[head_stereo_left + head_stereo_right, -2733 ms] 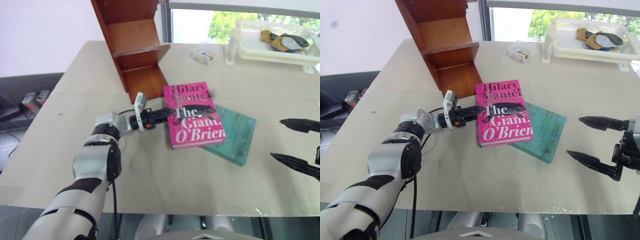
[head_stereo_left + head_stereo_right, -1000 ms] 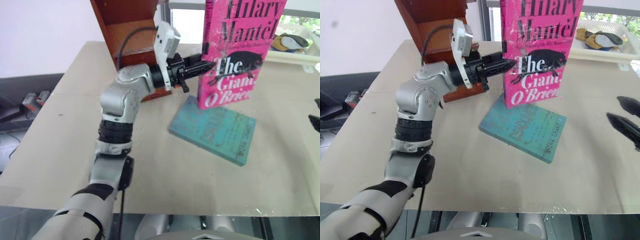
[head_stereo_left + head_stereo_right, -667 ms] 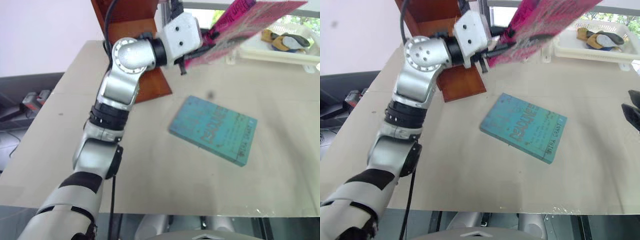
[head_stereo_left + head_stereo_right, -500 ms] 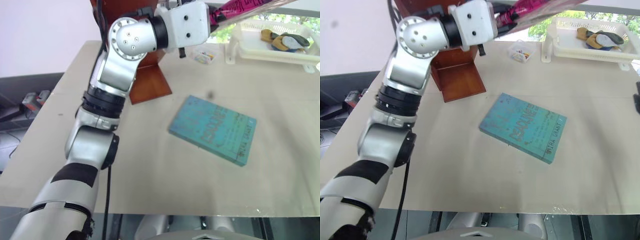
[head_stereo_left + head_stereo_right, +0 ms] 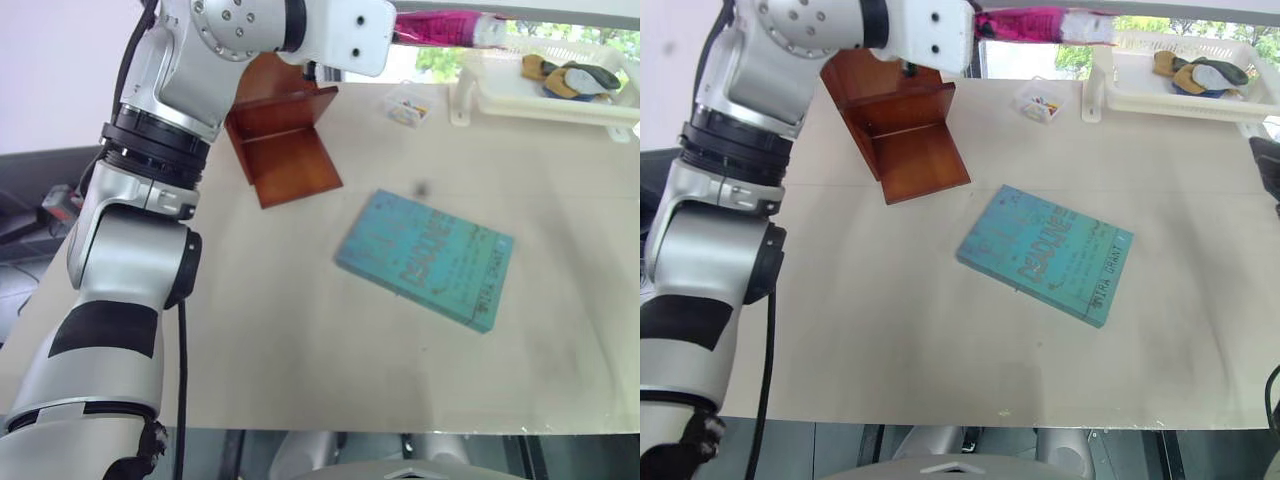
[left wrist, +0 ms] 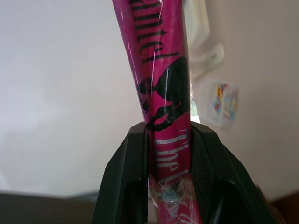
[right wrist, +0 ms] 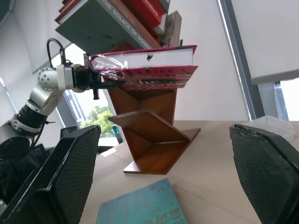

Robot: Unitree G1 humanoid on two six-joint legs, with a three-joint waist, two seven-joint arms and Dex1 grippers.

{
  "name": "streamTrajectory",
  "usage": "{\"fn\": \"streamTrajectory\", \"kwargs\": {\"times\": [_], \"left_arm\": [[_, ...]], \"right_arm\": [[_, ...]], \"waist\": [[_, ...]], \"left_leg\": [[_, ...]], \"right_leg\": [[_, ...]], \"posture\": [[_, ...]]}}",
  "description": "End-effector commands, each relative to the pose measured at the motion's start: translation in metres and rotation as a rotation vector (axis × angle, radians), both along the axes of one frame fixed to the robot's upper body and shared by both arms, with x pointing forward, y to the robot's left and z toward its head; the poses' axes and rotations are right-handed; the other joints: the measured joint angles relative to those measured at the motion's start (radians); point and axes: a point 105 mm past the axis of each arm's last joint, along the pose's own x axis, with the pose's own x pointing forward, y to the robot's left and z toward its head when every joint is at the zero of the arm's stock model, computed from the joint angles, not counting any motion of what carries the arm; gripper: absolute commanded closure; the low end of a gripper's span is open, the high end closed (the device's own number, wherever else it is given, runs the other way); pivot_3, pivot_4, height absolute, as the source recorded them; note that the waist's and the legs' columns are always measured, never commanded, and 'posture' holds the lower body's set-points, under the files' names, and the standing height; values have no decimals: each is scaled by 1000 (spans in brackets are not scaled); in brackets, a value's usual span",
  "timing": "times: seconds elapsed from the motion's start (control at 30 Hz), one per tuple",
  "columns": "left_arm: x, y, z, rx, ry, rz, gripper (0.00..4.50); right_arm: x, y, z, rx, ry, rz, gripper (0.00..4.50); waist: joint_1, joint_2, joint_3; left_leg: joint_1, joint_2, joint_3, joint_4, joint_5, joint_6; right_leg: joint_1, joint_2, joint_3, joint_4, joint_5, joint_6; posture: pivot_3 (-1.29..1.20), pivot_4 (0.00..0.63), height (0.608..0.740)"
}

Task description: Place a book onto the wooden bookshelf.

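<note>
The pink book hangs level high over the table's far side, seen edge-on. My left gripper is shut on its edge, a black finger on each cover. In the right wrist view the book floats just above and in front of the wooden bookshelf. The reddish-brown bookshelf stands at the table's far left, partly hidden by my left arm. My right gripper is open, fingers wide apart and empty, facing the shelf from the right; its tip shows at the right edge.
A teal book lies flat mid-table. A white basket tray with small items stands at the far right, a small clear box beside it. A window runs behind the table.
My left arm has raised the book and rolled it from upright, cover facing me, to lying level and edge-on near the shelf's top. The right gripper slid towards the right edge.
</note>
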Motion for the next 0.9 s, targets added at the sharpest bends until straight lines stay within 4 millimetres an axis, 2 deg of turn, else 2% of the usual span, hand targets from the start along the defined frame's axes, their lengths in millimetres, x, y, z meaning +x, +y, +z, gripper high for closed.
{"fn": "streamTrajectory", "kwargs": {"times": [0.03, 0.2, 0.4, 0.57, 0.9], "left_arm": [[-9, 18, 20, 11, -37, 99, 3683], [-7, 39, 18, 58, 13, 245, 3683], [-10, 47, 17, 64, 52, 326, 3683], [-11, 58, 25, -24, 60, 422, 3683], [-19, 83, 7, -47, 176, 577, 3683]], "right_arm": [[-4, 1, 18, -50, -71, 43, 0], [9, 7, 22, -62, -66, 44, 0], [20, 12, 26, -73, -62, 45, 0], [25, 14, 31, -77, -67, 44, 0], [40, 26, 37, -84, -75, 58, 0]], "waist": [[-7, 0, 0], [-18, 1, 0], [-18, 1, 0], [-19, 1, 0], [-38, 1, 0]], "left_leg": [[-1, 0, 0, 0, 0, 0], [-3, 0, -1, 1, 0, 0], [-5, 0, -1, 1, 0, 0], [-8, 0, -2, 1, 0, 0], [-9, -1, -3, 1, 0, 0]], "right_leg": [[-1, 0, 0, 0, 0, 0], [-2, 0, -1, 0, 0, 0], [-3, 0, -2, 0, 0, 0], [-7, 0, -3, 0, 0, 0], [-8, -1, -3, 1, 0, 0]], "posture": [[0, 150, 740], [0, 150, 740], [0, 150, 740], [0, 150, 740], [0, 150, 740]]}}
